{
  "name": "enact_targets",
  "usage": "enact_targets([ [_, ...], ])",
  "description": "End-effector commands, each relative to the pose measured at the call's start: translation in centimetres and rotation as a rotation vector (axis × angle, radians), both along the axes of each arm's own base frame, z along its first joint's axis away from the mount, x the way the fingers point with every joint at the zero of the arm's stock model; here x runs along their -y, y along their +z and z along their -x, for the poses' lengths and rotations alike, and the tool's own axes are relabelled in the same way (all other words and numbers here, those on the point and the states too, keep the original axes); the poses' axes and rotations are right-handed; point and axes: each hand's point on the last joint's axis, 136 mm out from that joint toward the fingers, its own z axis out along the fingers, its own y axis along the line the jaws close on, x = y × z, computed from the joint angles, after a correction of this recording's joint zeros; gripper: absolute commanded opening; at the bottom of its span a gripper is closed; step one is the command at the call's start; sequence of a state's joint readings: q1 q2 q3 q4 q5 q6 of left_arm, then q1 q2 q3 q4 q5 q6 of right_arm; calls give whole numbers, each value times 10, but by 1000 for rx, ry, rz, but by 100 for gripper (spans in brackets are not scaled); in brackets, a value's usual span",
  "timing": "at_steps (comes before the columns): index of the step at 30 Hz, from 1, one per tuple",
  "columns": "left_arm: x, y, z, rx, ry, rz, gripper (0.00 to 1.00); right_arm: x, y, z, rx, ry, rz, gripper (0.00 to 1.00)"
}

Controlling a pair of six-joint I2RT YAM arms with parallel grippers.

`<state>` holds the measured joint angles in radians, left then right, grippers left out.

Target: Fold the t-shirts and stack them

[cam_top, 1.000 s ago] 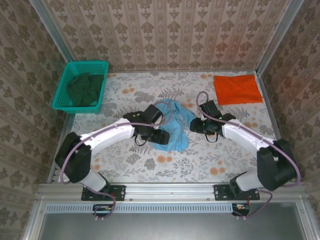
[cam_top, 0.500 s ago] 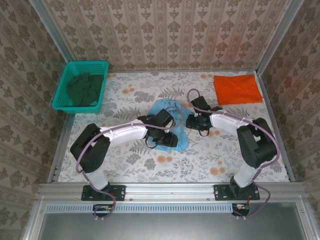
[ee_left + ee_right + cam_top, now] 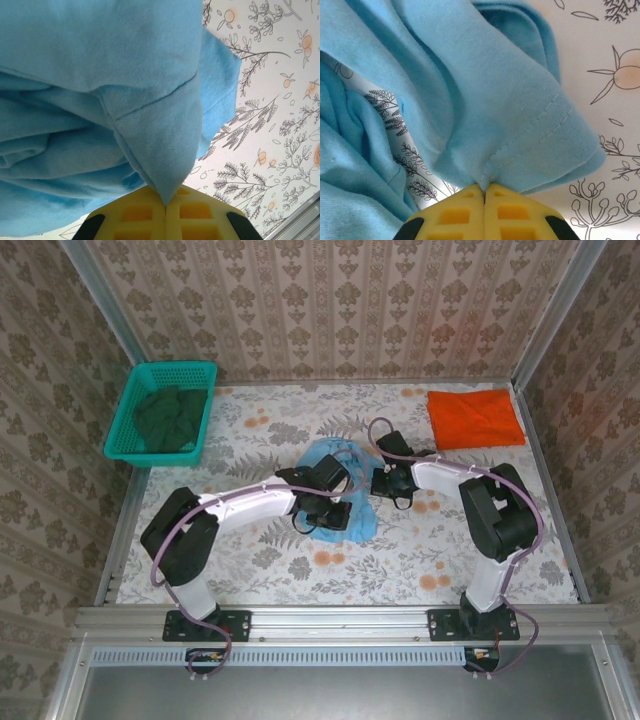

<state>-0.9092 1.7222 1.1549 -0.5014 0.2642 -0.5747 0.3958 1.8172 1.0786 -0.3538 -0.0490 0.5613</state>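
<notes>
The light-blue t-shirt (image 3: 340, 462) lies bunched in the middle of the table, its star and lettering hidden in the folds. My left gripper (image 3: 335, 510) is shut on a pointed fold of the light-blue t-shirt (image 3: 160, 130), pinched between yellow pads (image 3: 145, 215). At the shirt's right side my right gripper (image 3: 378, 483) is shut on a stitched hem of the light-blue t-shirt (image 3: 520, 125), held between its yellow fingers (image 3: 455, 215). The orange t-shirt (image 3: 476, 418) lies folded flat at the back right corner.
A teal basket (image 3: 122, 430) with dark green cloth (image 3: 170, 417) stands at the back left. The floral tablecloth (image 3: 420, 560) covers the table between patterned walls. Bare cloth shows near the front edge and on the left.
The right gripper has moved left toward the shirt's middle. The left gripper has shifted slightly right. The blue shirt lies almost as it did before.
</notes>
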Motion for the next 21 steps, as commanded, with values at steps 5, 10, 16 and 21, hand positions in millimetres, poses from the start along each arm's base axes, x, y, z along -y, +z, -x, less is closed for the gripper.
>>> enact_targets([
  [5, -21, 87, -29, 223, 15, 57, 0, 7, 78, 2, 200, -26, -60, 0],
  [10, -77, 181, -62, 446, 179, 172, 0, 30, 175, 13, 457, -85, -110, 0],
  [16, -152, 289, -71, 681, 373, 327, 0, 62, 281, 42, 734, -146, -154, 0],
  [21, -183, 338, -57, 809, 426, 362, 0, 75, 328, 64, 838, -160, -173, 0],
])
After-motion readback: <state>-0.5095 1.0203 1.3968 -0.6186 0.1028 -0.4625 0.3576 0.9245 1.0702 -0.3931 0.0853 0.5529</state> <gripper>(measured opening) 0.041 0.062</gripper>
